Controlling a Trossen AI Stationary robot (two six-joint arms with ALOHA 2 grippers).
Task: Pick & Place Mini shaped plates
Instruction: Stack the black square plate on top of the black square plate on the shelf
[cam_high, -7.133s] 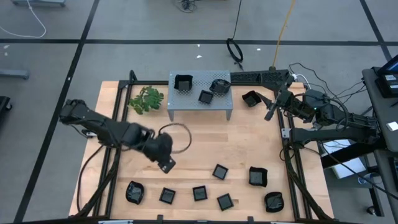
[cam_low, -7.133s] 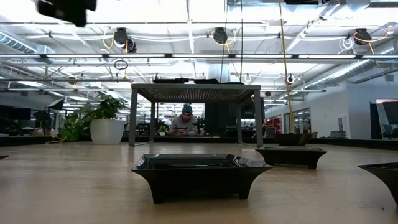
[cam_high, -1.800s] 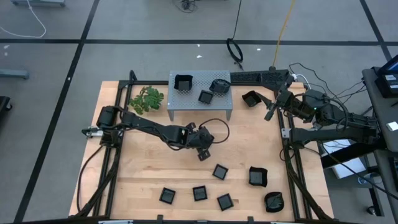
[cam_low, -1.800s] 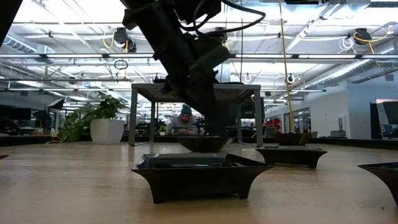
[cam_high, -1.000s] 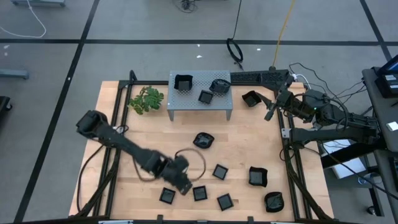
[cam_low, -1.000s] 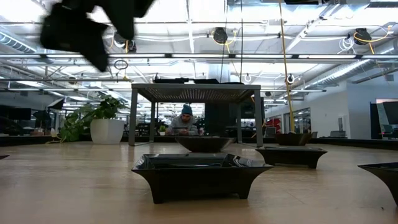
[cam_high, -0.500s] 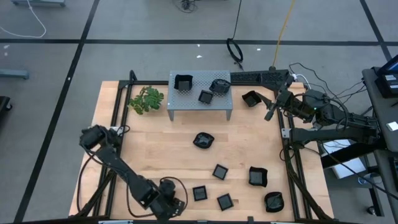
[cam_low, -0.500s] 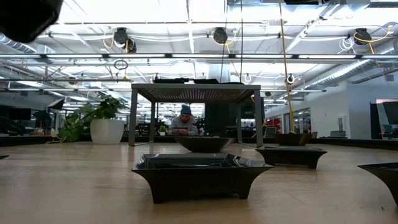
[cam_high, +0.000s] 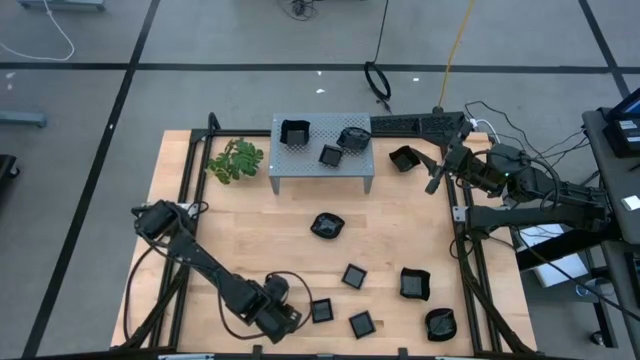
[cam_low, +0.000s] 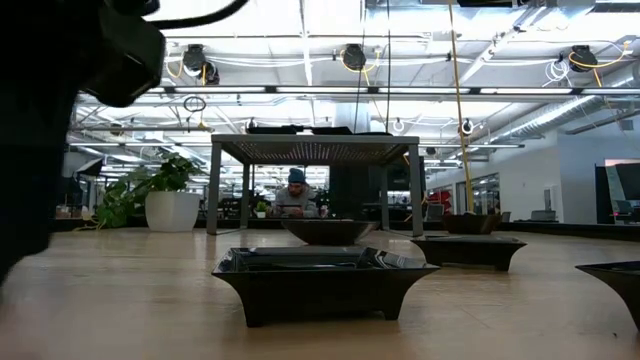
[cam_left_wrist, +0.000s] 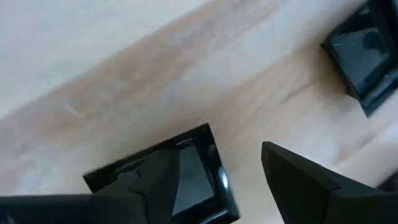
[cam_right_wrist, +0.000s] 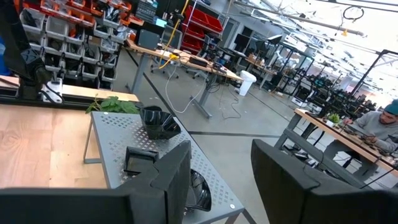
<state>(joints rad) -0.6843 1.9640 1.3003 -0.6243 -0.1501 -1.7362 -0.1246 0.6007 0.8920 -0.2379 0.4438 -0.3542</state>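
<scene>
A: What's around the wooden bench (cam_high: 260, 240)?

B: A grey floor (cam_high: 200, 90) crossed by dark lines, cables trailing over it.

A: And beyond it?

B: An open hall: bright ceiling lights (cam_low: 300, 15), pipes, red shelving (cam_right_wrist: 202, 28), work tables (cam_right_wrist: 186, 62), a seated person (cam_low: 296, 196).

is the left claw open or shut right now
Open. In its wrist view the left claw has its two dark fingers spread apart over a square mini plate, not yet gripping it.
</scene>
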